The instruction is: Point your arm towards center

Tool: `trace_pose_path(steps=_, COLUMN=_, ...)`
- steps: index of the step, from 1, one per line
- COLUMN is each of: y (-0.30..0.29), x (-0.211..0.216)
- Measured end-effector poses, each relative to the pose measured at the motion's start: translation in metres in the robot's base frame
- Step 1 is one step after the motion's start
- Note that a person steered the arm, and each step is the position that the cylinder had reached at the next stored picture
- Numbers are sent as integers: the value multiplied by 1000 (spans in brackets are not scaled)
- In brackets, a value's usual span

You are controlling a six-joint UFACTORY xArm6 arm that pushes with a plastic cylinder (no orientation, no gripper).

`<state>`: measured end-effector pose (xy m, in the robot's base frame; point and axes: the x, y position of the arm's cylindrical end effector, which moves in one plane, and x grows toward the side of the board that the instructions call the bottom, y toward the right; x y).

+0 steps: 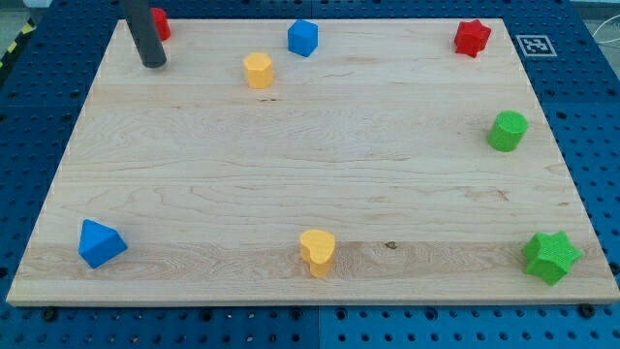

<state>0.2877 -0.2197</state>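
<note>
near: blue wedge block (100,243), yellow heart-like block (318,252), green star block (551,257) along the view's bottom of the pale wooden surface (310,184) | mid: centre bare, open room | far: my tip (154,64), a plain rod holding nothing, beside red block (161,23); centre lies toward the view's lower right, yellow hexagon block (258,71) just off that line

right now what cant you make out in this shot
- Red block at the view's top left: mostly hidden behind my rod, so its shape is unclear, and whether my tip touches it.
- Upper rod: cut off by the view's top edge.
- Marker tag off the board's top right corner: too small to read.
- Yellow block at the view's bottom: exact shape hard to tell from this angle.
</note>
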Motion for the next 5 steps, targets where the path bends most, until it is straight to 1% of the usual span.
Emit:
trace_pose_path(steps=1, y=51, x=19)
trace_pose_path(steps=2, y=92, x=24)
trace_pose_path(steps=3, y=122, x=45)
trace_pose_path(steps=4, y=149, x=88)
trace_pose_path(steps=5, y=152, x=98)
